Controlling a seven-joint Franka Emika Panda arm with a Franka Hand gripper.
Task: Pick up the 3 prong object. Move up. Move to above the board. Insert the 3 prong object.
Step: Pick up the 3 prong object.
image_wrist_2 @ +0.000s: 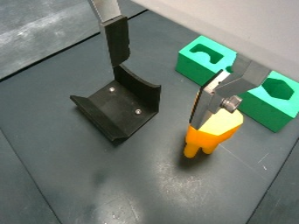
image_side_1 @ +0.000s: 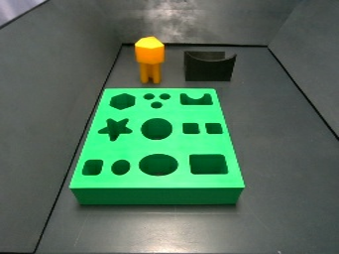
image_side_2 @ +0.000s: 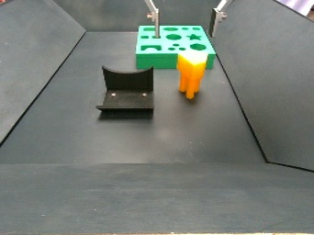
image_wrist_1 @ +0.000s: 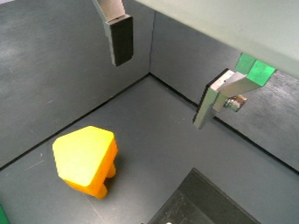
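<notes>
The 3 prong object [image_side_1: 150, 60] is a small orange peg with a hexagonal top, standing upright on its legs on the dark floor. It is just beyond the far end of the board [image_side_1: 159, 149], a large green block with many cut-out holes. Both also show in a side view: the peg [image_side_2: 190, 73] and the board [image_side_2: 175, 46]. My gripper [image_side_2: 185, 18] hangs open and empty well above them. In both wrist views the peg [image_wrist_1: 84, 157] [image_wrist_2: 212, 136] lies below the open gripper [image_wrist_1: 162, 92] [image_wrist_2: 156, 92], close to one finger [image_wrist_2: 216, 101] in only one of them, with nothing between the pads.
The fixture [image_side_1: 208, 64] stands on the floor beside the peg and shows as well in a side view [image_side_2: 125, 92] and a wrist view [image_wrist_2: 117, 105]. Dark sloping walls [image_side_2: 43, 83] close in the floor on both sides.
</notes>
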